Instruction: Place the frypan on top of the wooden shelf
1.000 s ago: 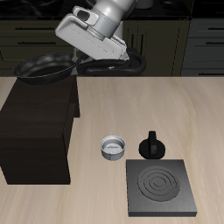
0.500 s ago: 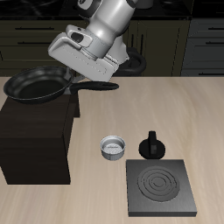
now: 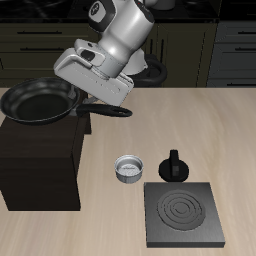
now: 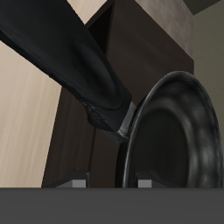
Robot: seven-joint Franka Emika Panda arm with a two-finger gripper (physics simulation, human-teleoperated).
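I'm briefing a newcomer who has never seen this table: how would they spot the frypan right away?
Find the wooden shelf, the big dark cabinet that dwarfs everything else on the table. The frypan is at its top, held by its rim in the gripper. It is round, black and shallow with a long straight handle, unlike the small silver pot or the flat square stove plate.

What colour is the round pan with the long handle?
Black all over: the round shallow frypan with its long straight handle, seen best in the exterior view.
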